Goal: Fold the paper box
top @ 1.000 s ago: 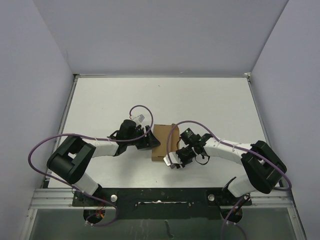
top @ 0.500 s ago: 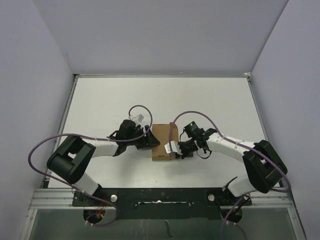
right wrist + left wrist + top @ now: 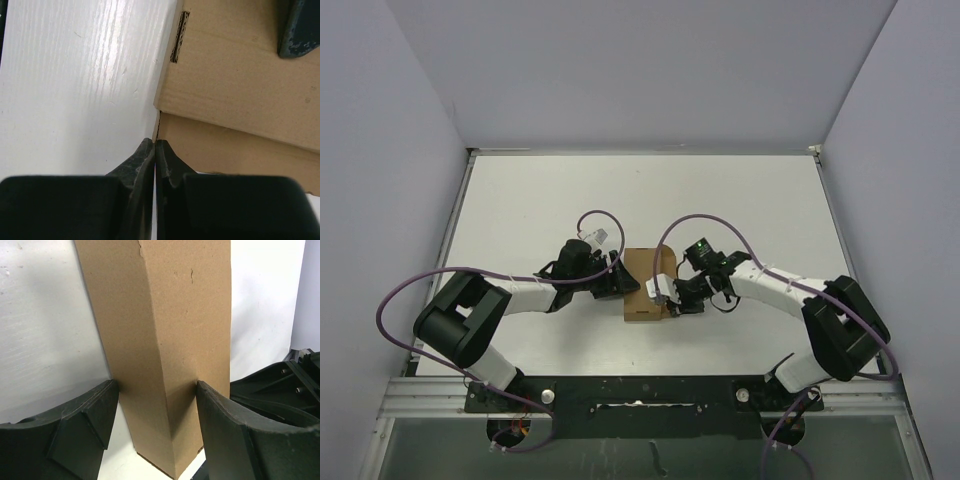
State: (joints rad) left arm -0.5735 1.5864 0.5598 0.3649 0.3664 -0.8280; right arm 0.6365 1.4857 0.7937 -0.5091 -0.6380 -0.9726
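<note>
The paper box (image 3: 642, 285) is a small brown folded carton lying between the two arms. My left gripper (image 3: 621, 281) is at its left end; in the left wrist view the box (image 3: 165, 330) stands between both fingers, which press on its two sides, so the gripper (image 3: 157, 390) is shut on it. My right gripper (image 3: 666, 297) is at the box's right side. In the right wrist view its jaws are nearly closed, and the gripper (image 3: 155, 142) most likely pinches the thin cardboard edge of the box (image 3: 235, 90) at a corner seam.
The white table (image 3: 520, 210) has a raised rim and grey walls on three sides. A dark finger of my left gripper (image 3: 300, 25) shows on top of the box in the right wrist view. Purple cables loop above both arms.
My right gripper has moved from the box's near right corner up and back along its right side, to the box's edge. My left gripper and the box stay put.
</note>
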